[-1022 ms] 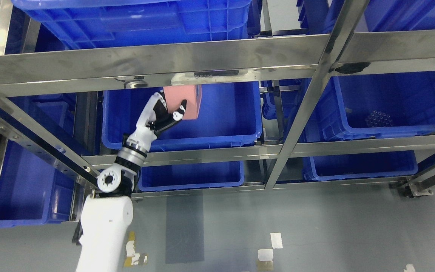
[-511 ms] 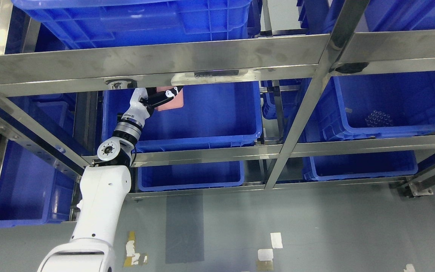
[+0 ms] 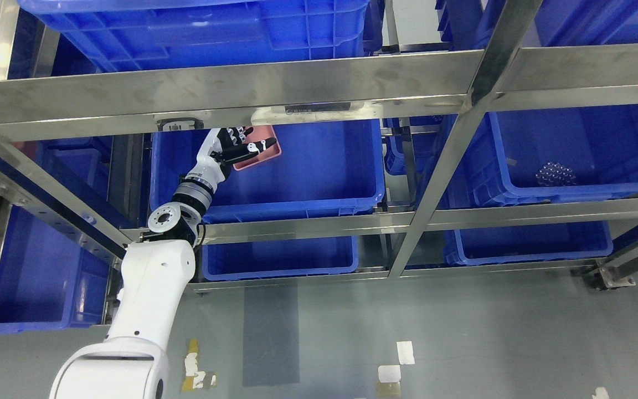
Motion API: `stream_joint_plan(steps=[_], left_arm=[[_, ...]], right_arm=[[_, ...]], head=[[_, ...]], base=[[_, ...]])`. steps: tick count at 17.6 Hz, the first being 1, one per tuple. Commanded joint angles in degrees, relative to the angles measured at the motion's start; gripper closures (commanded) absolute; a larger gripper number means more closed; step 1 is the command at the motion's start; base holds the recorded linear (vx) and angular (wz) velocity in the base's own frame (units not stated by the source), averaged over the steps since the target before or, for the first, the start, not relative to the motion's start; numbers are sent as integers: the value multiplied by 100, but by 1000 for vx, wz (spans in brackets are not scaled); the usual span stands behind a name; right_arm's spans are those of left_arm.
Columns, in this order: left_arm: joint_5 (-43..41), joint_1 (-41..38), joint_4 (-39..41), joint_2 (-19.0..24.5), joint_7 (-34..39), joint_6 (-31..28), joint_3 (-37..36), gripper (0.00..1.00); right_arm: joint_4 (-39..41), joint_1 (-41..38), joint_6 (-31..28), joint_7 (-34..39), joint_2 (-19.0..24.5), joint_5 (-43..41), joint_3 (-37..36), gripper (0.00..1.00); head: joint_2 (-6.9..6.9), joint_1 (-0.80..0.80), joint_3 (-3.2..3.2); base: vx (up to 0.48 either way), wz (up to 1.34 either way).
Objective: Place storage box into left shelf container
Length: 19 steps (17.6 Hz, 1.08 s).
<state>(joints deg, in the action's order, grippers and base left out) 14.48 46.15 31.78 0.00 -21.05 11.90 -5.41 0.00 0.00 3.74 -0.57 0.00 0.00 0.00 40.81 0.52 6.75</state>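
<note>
My left hand reached inside the left container on the middle shelf, storage box lay in that container just beyond my fingers, another container sat to its right, a steel post stood between them.

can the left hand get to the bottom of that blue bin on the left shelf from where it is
Probably yes: the left hand is already inside the blue bin beside the pink box, with open floor below; the steel crossbar overhead limits lifting.

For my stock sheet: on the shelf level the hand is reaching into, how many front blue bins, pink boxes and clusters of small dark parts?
Front blue bins: 2, left bin and right bin
Pink box: 1, in the left bin by the left hand
Dark parts cluster: 1, in the right bin
Total: 4
</note>
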Motion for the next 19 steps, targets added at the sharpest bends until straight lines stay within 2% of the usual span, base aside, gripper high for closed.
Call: stream_joint_plan(steps=[1,3,6,8,12,14,17,19], left_arm=[[-1370,254,-6,100,-328,-266,-609,0],[-2130,498,74,100,-741,-486,-636,0],[-2073,615,546,100,-927,-504,-409,0],[-1792,291,1354,100,-928,-548,83,0],[-1397,-920,3040,100,-893,-566,155,0],[-1159,-1616,4087,100,-578,-557,137,0],[-1149,-2266,5169,100,712,-382,15,0],[-1158,-2837,5697,100,1040,126,-213,0]], right_arm=[[100,35,-5,-14,-100,-9,-17,0],[100,35,-5,-22,-100,-9,-17,0],[100,35,-5,-22,-100,-9,-17,0],[100,35,-5,-22,-100,-9,-17,0],[100,35,-5,-22,-100,-9,-17,0],[100,35,-5,-14,-100,-9,-17,0],[100,35,-5,-22,-100,-9,-17,0],[100,35,-5,-22,-100,-9,-17,0]], head=[[0,0,0],[0,0,0],[0,0,0],[0,0,0],[0,0,0],[0,0,0],[0,0,0],[0,0,0]], base=[[0,0],[0,0],[0,0],[0,0],[0,0],[0,0],[0,0],[0,0]])
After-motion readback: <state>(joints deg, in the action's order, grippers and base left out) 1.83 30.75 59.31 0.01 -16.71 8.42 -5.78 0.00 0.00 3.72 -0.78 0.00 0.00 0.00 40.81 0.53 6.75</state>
